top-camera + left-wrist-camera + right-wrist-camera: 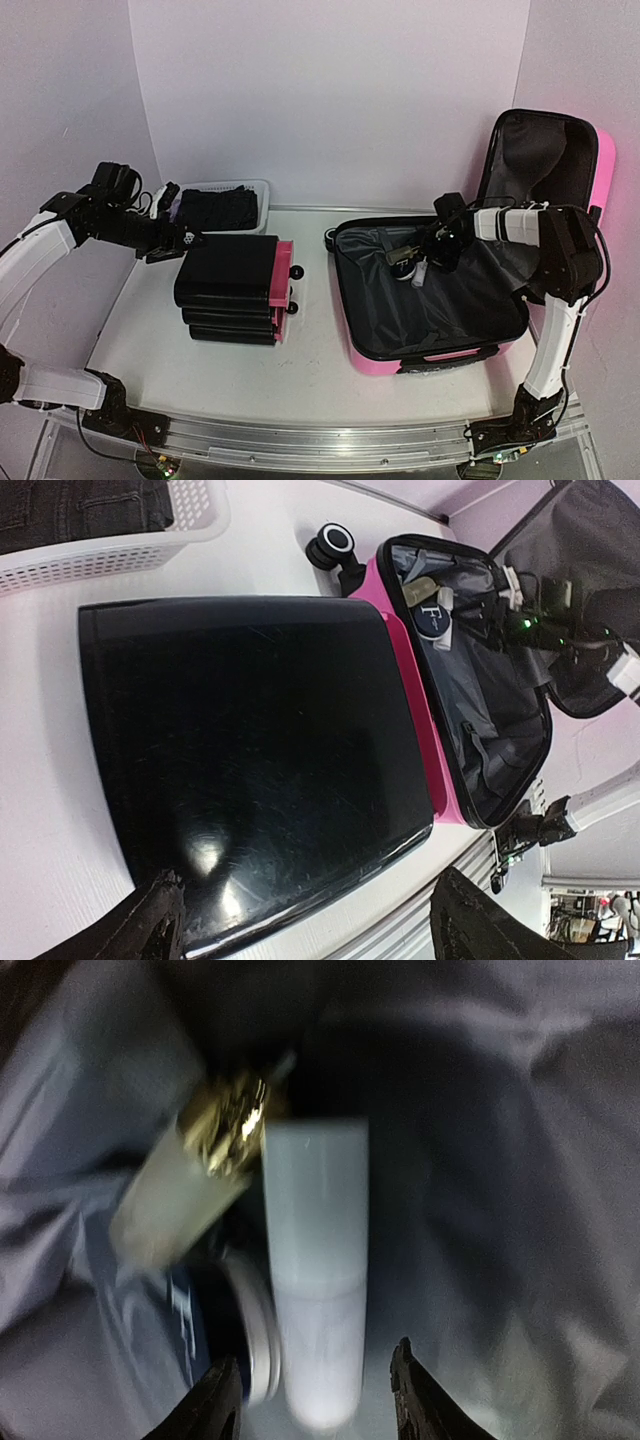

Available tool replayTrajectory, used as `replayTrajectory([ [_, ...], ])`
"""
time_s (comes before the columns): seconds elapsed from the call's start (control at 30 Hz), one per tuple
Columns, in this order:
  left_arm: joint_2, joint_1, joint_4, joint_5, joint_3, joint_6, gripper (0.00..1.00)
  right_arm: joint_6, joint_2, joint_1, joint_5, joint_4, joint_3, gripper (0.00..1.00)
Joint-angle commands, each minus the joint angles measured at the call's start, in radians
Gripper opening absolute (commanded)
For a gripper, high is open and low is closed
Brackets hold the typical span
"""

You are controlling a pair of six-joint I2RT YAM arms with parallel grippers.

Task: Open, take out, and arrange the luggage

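Right jaws apart astride white tube, left jaws apart above black case, pink luggage open, long axis near-to-far

Robot lab test cell: plain white backdrop panels box in a white table, with an aluminium mounting rail along its near edge.

Soft light from above fills the top view; shadows under the black case are faint, and the suitcase throws a pink glow on the wall. The left wrist view bends at its edges, with glare on that case. The right wrist view is dim; the tube seems motion-smeared.
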Motion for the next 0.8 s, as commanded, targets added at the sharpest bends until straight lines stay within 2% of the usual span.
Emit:
replayTrajectory([
  [0.0,0.004,-0.037,0.008,0.001,0.045,-0.008,0.85,0.031,0.060,-0.004,0.086,0.027,0.105,0.50],
  [0.23,-0.010,-0.053,0.009,-0.006,0.055,-0.012,0.85,0.043,0.177,-0.003,0.094,0.003,0.195,0.43],
  [0.33,-0.018,-0.059,0.008,0.007,0.068,-0.013,0.85,0.028,0.159,-0.003,0.132,0.001,0.179,0.31],
  [0.37,-0.020,-0.063,0.009,0.009,0.073,-0.014,0.85,0.024,0.152,-0.003,0.146,0.001,0.175,0.30],
  [0.57,-0.010,-0.099,0.009,0.025,0.109,-0.027,0.84,0.015,0.182,-0.003,0.162,-0.005,0.199,0.40],
  [0.63,-0.013,-0.109,0.009,0.026,0.115,-0.032,0.84,0.023,0.196,-0.003,0.162,-0.006,0.202,0.38],
  [0.77,-0.023,-0.125,0.009,0.048,0.125,-0.041,0.84,0.032,0.152,-0.003,0.124,-0.005,0.190,0.29],
])
